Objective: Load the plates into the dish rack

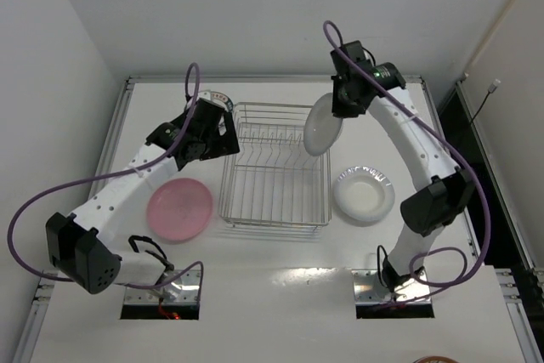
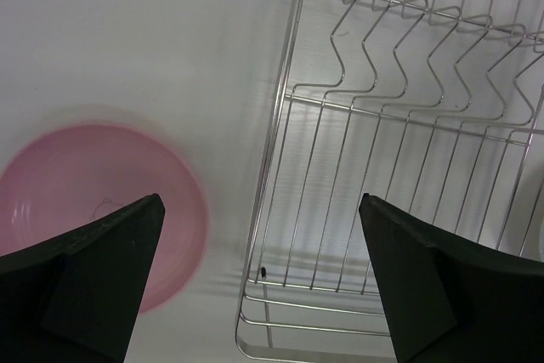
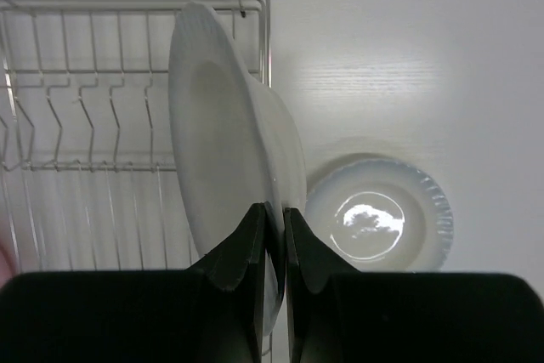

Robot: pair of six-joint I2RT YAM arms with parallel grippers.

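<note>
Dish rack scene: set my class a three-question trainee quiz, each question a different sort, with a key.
1. True or false: the pink plate lies flat on the table, left of the dish rack.
2. The right gripper is shut on: A the pink plate; B a white plate; C nothing.
3. Fill in: the left gripper hangs ___, holding nothing.
Key: 1 true; 2 B; 3 open.

The left arm [image 1: 119,197] and right arm [image 1: 416,138] are white shells with black joint housings, each trailed by a looping purple cable [image 1: 326,36]. Each end effector [image 2: 260,210] has dark, wedge-shaped fingers [image 2: 102,269].
</note>
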